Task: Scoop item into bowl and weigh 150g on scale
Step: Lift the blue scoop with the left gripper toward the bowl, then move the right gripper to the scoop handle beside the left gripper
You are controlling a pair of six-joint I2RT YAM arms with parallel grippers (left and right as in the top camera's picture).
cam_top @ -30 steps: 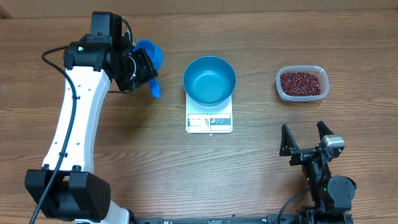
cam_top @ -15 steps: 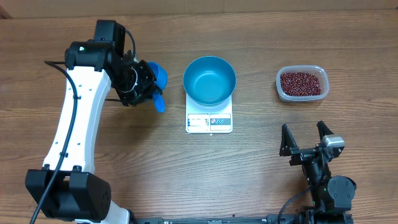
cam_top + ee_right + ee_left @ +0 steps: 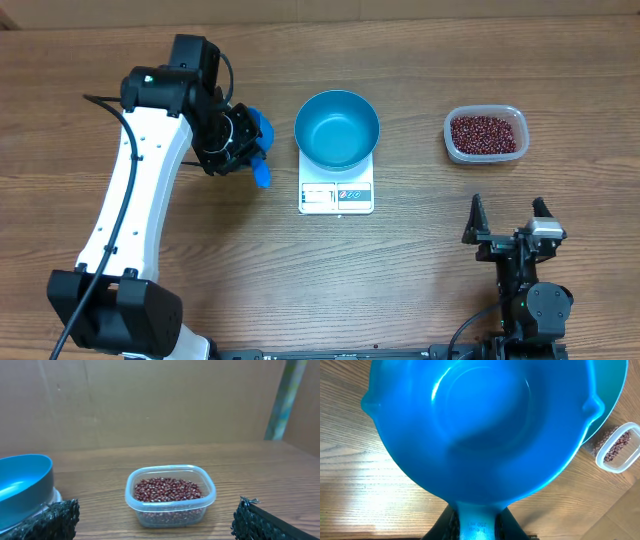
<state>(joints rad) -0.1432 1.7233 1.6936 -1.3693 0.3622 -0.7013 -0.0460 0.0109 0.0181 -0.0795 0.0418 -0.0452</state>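
While the beans (image 3: 485,133) lie heaped in the clear tub (image 3: 510,150) at the table's (image 3: 400,270) far right, the bowl (image 3: 337,130) stands upright and empty on the scale (image 3: 336,197) at centre, well apart from the tub; the scale's display strip faces the near edge. Left of the bowl: left gripper (image 3: 238,145), clamped on the handle of a small blue scoop (image 3: 258,130); the left wrist view shows the scoop's cup bare, with bowl and tub behind it at right. Near right corner: right gripper (image 3: 513,225), jaws spread wide, holding nothing, facing the tub.
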